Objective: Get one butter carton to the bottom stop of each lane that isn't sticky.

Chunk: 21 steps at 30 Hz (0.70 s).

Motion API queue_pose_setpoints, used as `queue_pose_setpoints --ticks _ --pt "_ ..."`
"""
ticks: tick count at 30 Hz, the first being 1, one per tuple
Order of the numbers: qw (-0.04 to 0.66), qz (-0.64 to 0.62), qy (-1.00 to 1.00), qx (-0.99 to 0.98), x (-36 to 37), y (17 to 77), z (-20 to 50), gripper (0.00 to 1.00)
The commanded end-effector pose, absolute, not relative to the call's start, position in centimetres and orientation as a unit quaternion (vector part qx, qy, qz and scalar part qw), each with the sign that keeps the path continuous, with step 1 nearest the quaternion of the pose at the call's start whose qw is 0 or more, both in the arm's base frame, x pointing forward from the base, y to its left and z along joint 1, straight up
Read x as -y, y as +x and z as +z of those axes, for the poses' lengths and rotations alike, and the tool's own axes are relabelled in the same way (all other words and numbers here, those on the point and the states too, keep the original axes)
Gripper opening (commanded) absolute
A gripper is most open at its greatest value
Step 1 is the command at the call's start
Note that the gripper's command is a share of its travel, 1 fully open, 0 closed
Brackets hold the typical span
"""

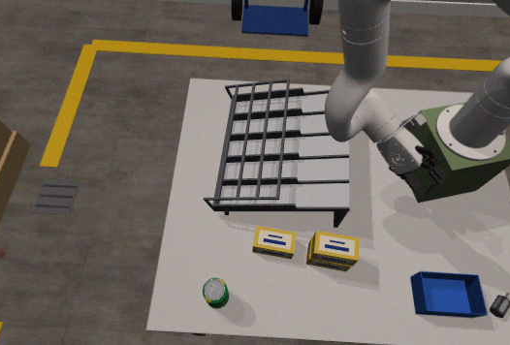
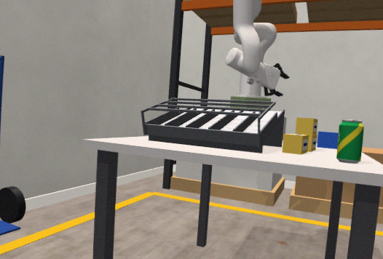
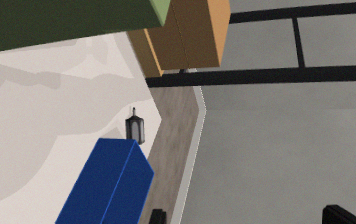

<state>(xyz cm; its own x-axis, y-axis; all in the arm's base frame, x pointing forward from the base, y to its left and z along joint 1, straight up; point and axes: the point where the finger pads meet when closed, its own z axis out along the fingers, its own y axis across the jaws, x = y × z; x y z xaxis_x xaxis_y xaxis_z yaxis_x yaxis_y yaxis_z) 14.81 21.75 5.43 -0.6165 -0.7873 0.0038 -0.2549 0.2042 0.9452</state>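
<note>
The sloped shelf [image 1: 322,196] [image 2: 203,140] stands on the white table [image 1: 183,242] [image 2: 203,154], with five lanes under a wire cage; no carton is in any lane. One butter carton [image 1: 273,241] [image 2: 295,143] lies on the table in front of the shelf. Beside it two more butter cartons [image 1: 334,249] [image 2: 306,132] are stacked. My gripper [image 1: 427,169] [image 2: 280,83] [image 3: 249,218] is open and empty. It hangs high, to the right of the shelf near the arm's green base [image 1: 464,167] [image 3: 75,20], well away from the cartons.
A green can [image 1: 215,292] [image 2: 349,140] stands at the table's front left. A blue bin [image 1: 447,293] [image 2: 327,140] [image 3: 107,187] and a small dark cylinder [image 1: 500,305] [image 3: 135,127] sit at the front right corner. A blue hand truck [image 1: 275,19] stands beyond the yellow floor line.
</note>
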Motion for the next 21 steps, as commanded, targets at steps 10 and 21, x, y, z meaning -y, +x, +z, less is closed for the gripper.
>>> queue_pose_setpoints --ticks 10,21 --pt "0.134 -0.565 0.187 0.792 -13.5 22.7 5.5 1.00" --pt "0.140 -0.562 0.196 0.791 -14.3 22.1 9.1 1.00"
